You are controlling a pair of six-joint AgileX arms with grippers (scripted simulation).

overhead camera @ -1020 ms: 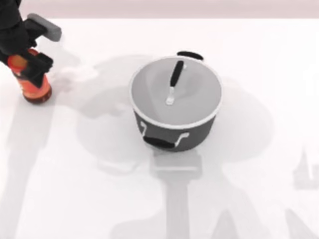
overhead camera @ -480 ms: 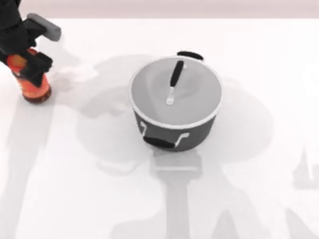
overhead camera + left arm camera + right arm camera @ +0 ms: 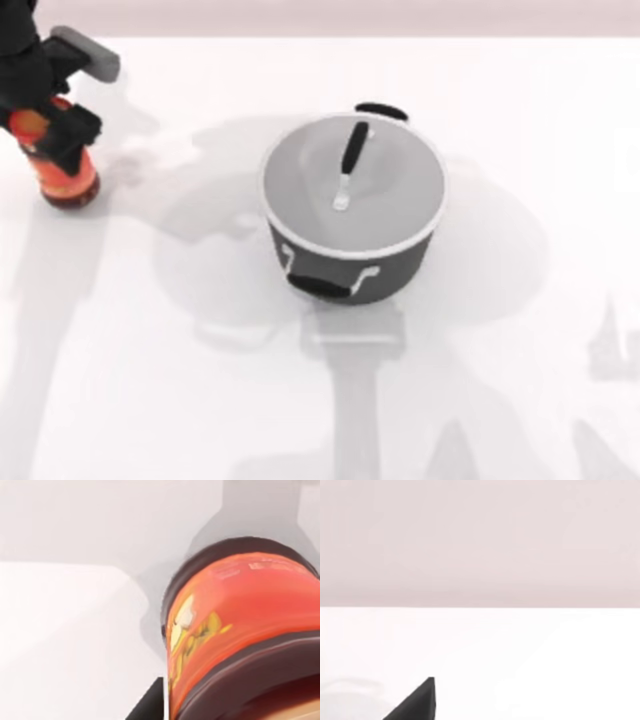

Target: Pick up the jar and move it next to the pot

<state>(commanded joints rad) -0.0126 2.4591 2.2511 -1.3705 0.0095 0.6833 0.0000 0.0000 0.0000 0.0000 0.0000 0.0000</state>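
Jar [image 3: 66, 172], one; pot [image 3: 352, 208], one.

nothing here can be read. the jar [image 3: 240, 630] carries an orange-red label with a few pale lines of print near its edge and yellow shapes, but the marks are too blurred to make out.

Left gripper [image 3: 40, 125] with the jar [image 3: 68, 180] sits slightly farther toward the top view's left and back edge than a second ago; the shift is small but steady across the three top views. Jar's base now lies a touch higher in the top view. The faint shadow patch just right of the jar on the surface [image 3: 150, 380] has spread and drawn away from it.
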